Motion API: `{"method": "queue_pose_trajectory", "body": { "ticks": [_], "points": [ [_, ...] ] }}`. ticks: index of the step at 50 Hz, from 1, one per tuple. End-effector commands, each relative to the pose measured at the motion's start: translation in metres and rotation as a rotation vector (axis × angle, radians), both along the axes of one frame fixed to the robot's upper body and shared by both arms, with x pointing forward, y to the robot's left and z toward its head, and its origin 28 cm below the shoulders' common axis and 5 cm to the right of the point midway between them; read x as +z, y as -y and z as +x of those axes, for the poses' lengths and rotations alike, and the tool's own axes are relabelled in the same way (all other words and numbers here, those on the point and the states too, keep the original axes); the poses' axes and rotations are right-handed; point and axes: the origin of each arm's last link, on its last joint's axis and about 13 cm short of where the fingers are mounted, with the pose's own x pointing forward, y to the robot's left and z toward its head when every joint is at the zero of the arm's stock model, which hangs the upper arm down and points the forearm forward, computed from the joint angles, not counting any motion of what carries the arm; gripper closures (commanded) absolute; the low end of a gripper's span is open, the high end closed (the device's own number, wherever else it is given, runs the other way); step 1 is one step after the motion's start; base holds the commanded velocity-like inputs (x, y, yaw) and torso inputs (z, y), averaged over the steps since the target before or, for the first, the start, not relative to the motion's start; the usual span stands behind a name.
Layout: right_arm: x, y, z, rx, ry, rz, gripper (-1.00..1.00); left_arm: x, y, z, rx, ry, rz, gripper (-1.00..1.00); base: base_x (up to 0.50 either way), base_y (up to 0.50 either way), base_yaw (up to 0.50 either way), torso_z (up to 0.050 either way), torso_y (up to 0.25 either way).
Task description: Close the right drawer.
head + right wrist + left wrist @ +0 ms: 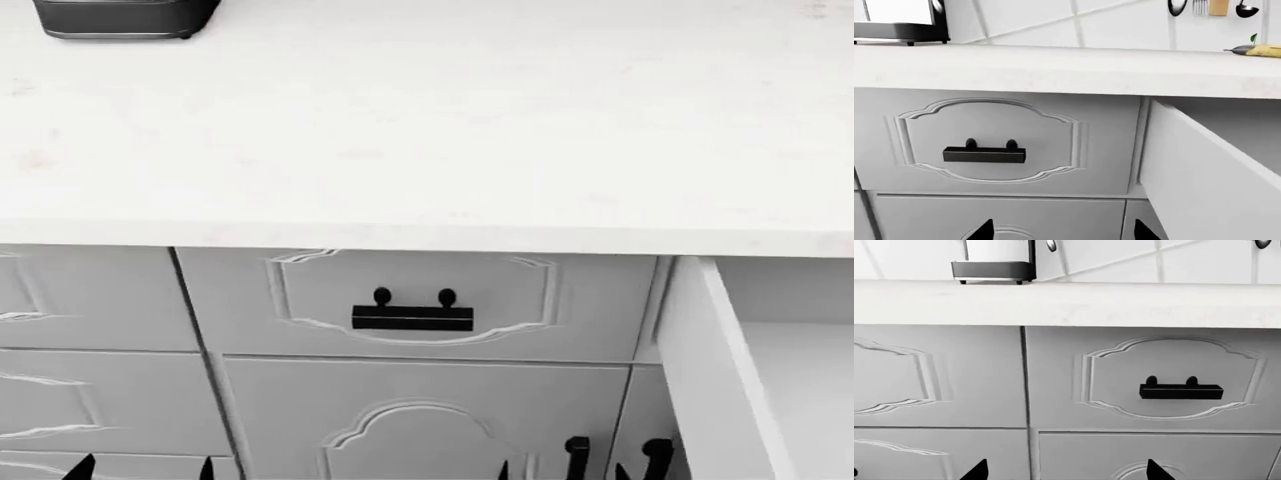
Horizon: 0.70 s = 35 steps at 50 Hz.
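The right drawer (714,370) stands pulled out under the white countertop (427,130) at far right, its pale side wall jutting toward us. Left of it, a closed drawer (414,300) shows its black bar handle (412,317). Left gripper (140,468) and right gripper (561,472) hang low, fingertips spread wide, gripping nothing. A banana (1257,50) lies on the counter.

White countertop (441,130) over grey cabinet fronts; a dark-based appliance (123,17) stands at its far left, a banana (1259,49) lies far right near the wall.
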Motion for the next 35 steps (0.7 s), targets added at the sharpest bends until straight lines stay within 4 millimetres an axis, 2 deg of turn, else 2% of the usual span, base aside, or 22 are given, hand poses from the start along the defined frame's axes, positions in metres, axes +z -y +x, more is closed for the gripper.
{"method": "queue_pose_trajectory", "body": {
  "ticks": [1, 14, 21, 35],
  "points": [
    [0.0011, -0.0006, -0.0006, 0.0, 0.011, -0.014, -1.0, 0.0001, -0.0007, -0.0002, 0.001, -0.001, -0.002, -1.0, 0.01, 0.4, 0.0, 0.0, 0.0],
    [-0.0011, -0.0003, 0.0012, -0.024, -0.003, -0.049, -1.0, -0.0006, -0.0005, -0.0003, -0.003, 0.001, 0.008, -1.0, 0.01, 0.4, 0.0, 0.0, 0.0],
    [0.0005, -0.0006, 0.0003, -0.014, 0.009, -0.041, -1.0, -0.0006, 0.0006, 0.0004, -0.001, -0.002, 0.012, -1.0, 0.01, 0.22, 0.0, 0.0, 0.0],
    [0.0023, -0.0004, -0.0005, -0.014, 0.017, -0.013, -1.0, -0.0003, 0.0004, 0.0008, 0.0, 0.0, 0.017, -1.0, 0.09, 0.5, 0.0, 0.0, 0.0]
  ]
}}
